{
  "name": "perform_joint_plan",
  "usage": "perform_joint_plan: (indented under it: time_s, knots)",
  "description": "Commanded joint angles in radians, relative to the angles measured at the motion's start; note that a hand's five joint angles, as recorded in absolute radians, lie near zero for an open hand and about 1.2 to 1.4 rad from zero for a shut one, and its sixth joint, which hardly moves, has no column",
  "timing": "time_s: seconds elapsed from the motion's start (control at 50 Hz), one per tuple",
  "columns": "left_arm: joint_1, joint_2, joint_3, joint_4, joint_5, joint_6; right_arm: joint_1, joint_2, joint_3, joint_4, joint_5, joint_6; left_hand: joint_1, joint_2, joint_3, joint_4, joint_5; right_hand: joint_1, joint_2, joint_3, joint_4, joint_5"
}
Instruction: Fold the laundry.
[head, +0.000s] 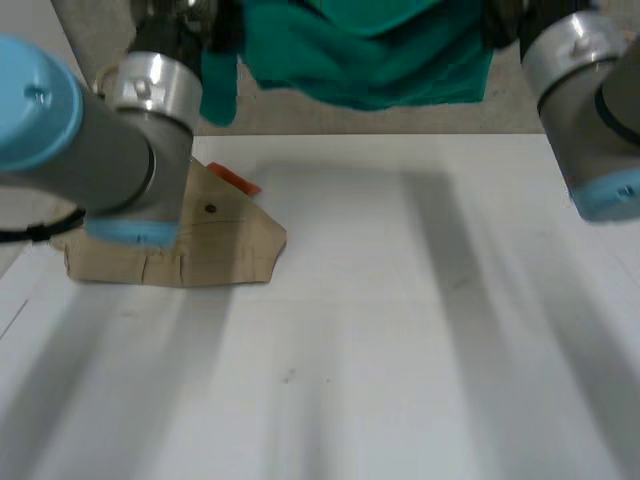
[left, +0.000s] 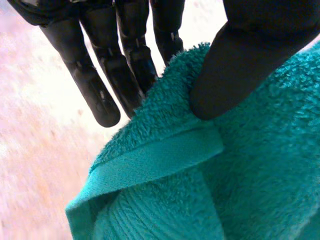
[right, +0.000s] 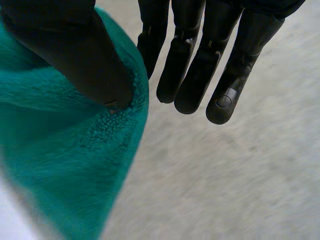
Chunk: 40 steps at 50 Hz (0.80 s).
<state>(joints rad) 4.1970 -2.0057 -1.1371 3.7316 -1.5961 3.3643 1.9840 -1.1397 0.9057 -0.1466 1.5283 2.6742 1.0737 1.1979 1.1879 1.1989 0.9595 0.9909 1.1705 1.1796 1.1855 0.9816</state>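
one teal towel hangs lifted between two arms over the far edge of the white table, where one folded tan garment lies at left. up close, the left hand pinches the towel's hemmed edge, thumb against straight fingers. the right hand pins another edge under its thumb, fingers close together.

Terry cloth, dull black plastic and a smooth tabletop are seen.
The teal towel is shown as thick looped terry, rough and matt, edged by a flat woven hem band. The left hand and right hand are finished in black plastic with a dull sheen. The white table is rendered smooth and matt. The tan garment is seen as flat-woven cloth. A brushed metal ring and a glossy light-blue cap are carried on the matt grey arm joint.
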Motion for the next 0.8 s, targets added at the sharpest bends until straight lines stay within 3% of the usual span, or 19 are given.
perform_joint_plan:
  time_s: [0.02,0.18,0.3,0.36,0.58,0.8]
  knots:
    - [0.0,0.018,-0.306,-0.032,-0.001,0.003,0.006,-0.106,0.439,0.212,-0.123,-0.046,0.127,0.002,0.012,0.002,0.066,0.405,0.226,0.217,0.211,0.24]
    - [-0.003,-0.088,-0.44,-0.162,-0.004,0.012,0.03,-0.029,0.651,0.196,-0.131,-0.065,-0.135,-0.259,-0.249,-0.26,-0.195,0.405,0.226,0.217,0.211,0.24]
    - [-0.003,-0.084,-0.451,-0.332,-0.008,0.023,0.03,-0.009,0.671,0.167,-0.135,-0.065,-0.449,-0.573,-0.563,-0.574,-0.509,0.405,0.226,0.217,0.211,0.24]
    - [-0.003,-0.05,-0.461,-0.374,-0.01,0.023,0.026,-0.011,0.677,0.163,-0.135,-0.06,-0.496,-0.62,-0.61,-0.621,-0.556,0.405,0.226,0.217,0.211,0.24]
    - [-0.005,0.022,-0.512,-0.3,-0.005,0.021,0.021,-0.023,0.733,0.159,-0.137,-0.06,-0.543,-0.667,-0.657,-0.668,-0.603,0.405,0.226,0.217,0.211,0.24]
    - [-0.018,-0.1,-0.445,-0.225,-0.001,0.044,0.019,-0.06,0.78,0.157,-0.137,-0.062,-0.599,-0.723,-0.713,-0.724,-0.659,0.405,0.226,0.217,0.211,0.24]
